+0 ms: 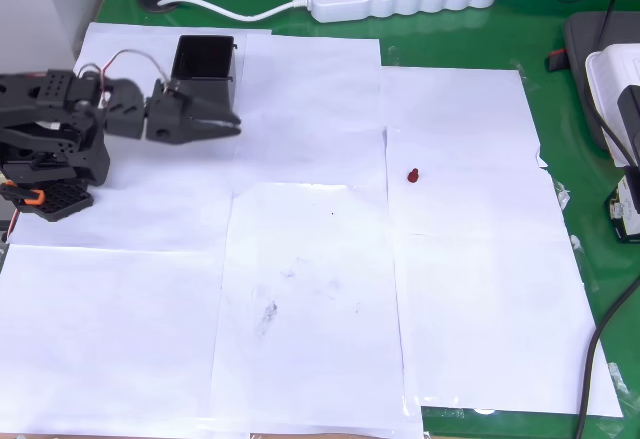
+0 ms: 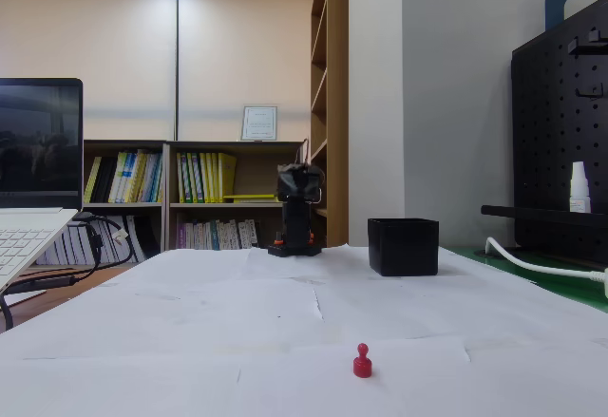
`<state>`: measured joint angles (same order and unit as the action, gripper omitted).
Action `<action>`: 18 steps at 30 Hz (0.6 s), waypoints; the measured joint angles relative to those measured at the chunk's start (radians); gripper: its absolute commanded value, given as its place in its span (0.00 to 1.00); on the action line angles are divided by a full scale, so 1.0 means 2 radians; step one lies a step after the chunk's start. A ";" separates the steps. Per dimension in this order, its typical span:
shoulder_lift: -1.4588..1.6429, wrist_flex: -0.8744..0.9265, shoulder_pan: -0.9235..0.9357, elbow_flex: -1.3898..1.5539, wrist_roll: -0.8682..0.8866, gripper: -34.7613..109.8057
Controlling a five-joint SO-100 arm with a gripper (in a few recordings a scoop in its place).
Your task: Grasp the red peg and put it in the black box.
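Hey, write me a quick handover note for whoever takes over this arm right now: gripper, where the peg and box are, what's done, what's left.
Gripper: shut, holding nothing, poised beside the black box at the paper's left in the overhead view.
Red peg: standing upright on the white paper, well to the right of the arm and apart from it.
Done: nothing yet; the peg is untouched.
Left: reach over, grasp the peg, carry it back, drop it in the box.

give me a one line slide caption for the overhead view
Gripper closed beside the black box at the left, red peg standing alone on white paper to the right.

No legible text — none anywhere
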<state>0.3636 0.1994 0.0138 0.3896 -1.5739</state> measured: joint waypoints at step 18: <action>0.452 -0.011 0.008 0.491 0.057 0.24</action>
<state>1.2671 0.1779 0.0307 1.3714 -1.4603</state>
